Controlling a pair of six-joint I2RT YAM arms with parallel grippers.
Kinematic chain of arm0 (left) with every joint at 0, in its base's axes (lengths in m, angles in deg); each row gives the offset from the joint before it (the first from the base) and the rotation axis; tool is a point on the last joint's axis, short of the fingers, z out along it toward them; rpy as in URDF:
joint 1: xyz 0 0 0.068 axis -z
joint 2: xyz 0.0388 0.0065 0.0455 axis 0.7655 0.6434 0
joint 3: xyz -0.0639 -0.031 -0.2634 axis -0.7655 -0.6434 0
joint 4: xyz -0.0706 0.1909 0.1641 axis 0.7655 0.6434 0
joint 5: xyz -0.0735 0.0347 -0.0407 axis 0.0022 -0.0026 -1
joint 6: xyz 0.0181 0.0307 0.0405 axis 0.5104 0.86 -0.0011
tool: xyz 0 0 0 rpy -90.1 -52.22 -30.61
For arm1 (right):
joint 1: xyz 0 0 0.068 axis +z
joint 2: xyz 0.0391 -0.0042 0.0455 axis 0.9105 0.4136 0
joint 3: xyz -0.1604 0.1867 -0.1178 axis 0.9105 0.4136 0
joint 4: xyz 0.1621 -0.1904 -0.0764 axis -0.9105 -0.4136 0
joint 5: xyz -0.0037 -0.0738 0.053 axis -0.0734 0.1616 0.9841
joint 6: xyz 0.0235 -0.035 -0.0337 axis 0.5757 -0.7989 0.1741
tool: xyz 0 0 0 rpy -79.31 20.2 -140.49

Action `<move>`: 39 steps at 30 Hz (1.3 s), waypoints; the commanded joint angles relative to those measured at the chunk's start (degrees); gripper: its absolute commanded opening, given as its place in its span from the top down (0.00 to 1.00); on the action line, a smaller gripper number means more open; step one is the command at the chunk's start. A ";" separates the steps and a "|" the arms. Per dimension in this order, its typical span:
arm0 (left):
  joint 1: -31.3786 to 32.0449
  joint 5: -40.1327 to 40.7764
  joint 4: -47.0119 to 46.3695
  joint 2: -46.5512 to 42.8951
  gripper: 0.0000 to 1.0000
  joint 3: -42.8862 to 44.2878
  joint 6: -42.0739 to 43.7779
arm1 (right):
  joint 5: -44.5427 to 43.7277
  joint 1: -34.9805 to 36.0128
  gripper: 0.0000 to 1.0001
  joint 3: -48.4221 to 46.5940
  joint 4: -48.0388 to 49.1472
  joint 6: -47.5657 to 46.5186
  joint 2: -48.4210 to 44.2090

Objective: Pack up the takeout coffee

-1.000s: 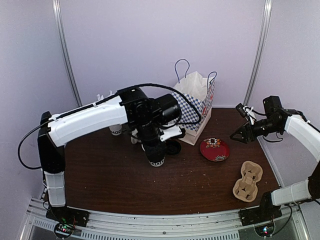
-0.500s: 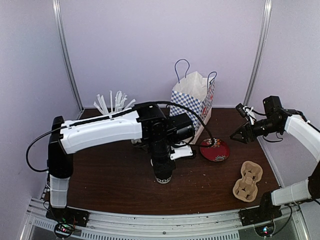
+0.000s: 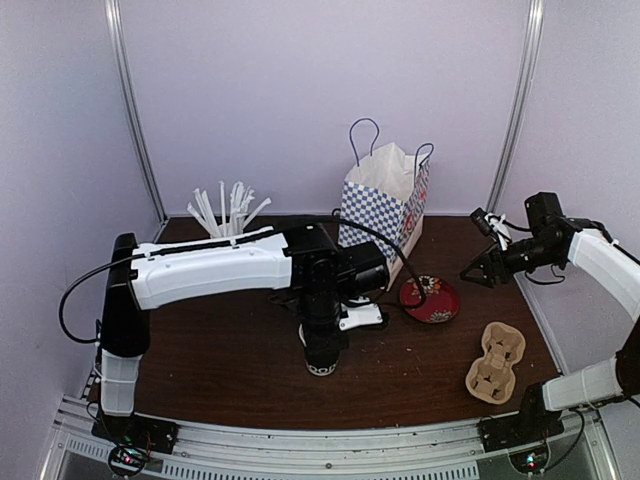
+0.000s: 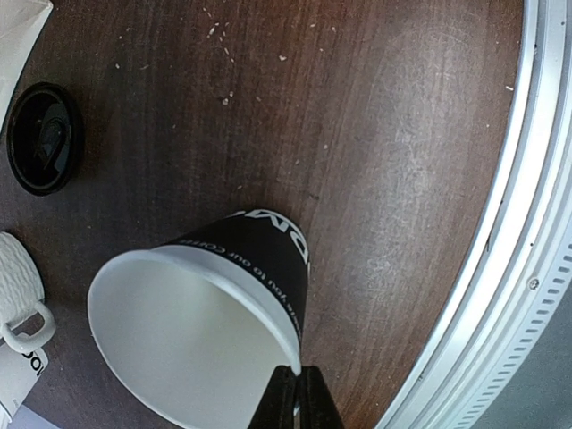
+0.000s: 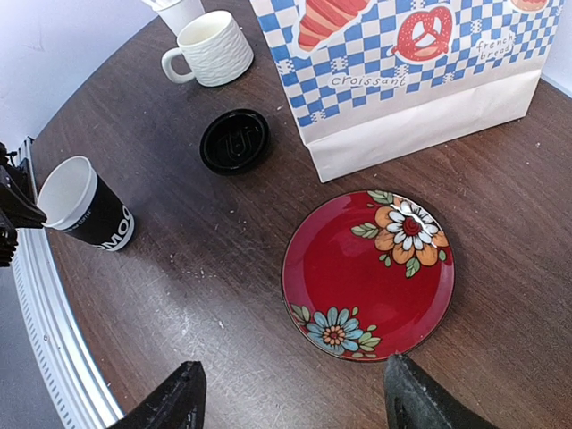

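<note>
Three cameras, one shared landmark: the paper cup (image 3: 321, 366).
The top camera sits high behind the arm bases, looking down and forward over the whole table (image 3: 220, 350), well away from the cup. The left wrist camera hangs close above the cup, looking steeply into its mouth. The right wrist camera looks down from farther off, beyond the red plate (image 5: 368, 274), with the cup at its left edge. Both wrist views share the cup, the black lid (image 5: 234, 140), the white mug (image 5: 213, 48) and probably a corner of the checked bag (image 5: 402, 71).
</note>
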 commanded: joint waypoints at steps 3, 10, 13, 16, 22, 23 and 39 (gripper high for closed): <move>-0.07 -0.15 -0.95 0.38 0.91 -0.87 0.59 | -0.97 0.25 0.29 0.23 0.33 -0.59 0.53; 0.03 -1.00 -0.65 -1.52 0.66 0.26 0.91 | -1.10 0.42 0.29 0.13 0.25 -0.27 0.59; -0.06 2.46 -0.33 -4.57 0.64 2.37 1.94 | 1.09 0.72 0.28 -1.51 -1.36 -0.46 0.16; -0.21 7.24 -2.07 -9.60 0.56 1.87 4.41 | 4.47 3.02 0.26 -3.13 -3.23 -1.71 -0.87; -7.03 12.18 -19.65 -21.64 0.36 -12.95 6.65 | -6.16 16.87 0.25 -10.08 -9.82 -5.40 2.22; -9.29 13.29 -23.94 -23.39 0.35 -14.89 5.51 | -7.36 18.85 0.25 -11.27 -10.35 -5.72 3.49; -24.18 12.81 -54.70 -44.29 0.35 -39.91 -6.18 | -31.64 43.95 0.51 -30.30 -7.57 -15.75 28.07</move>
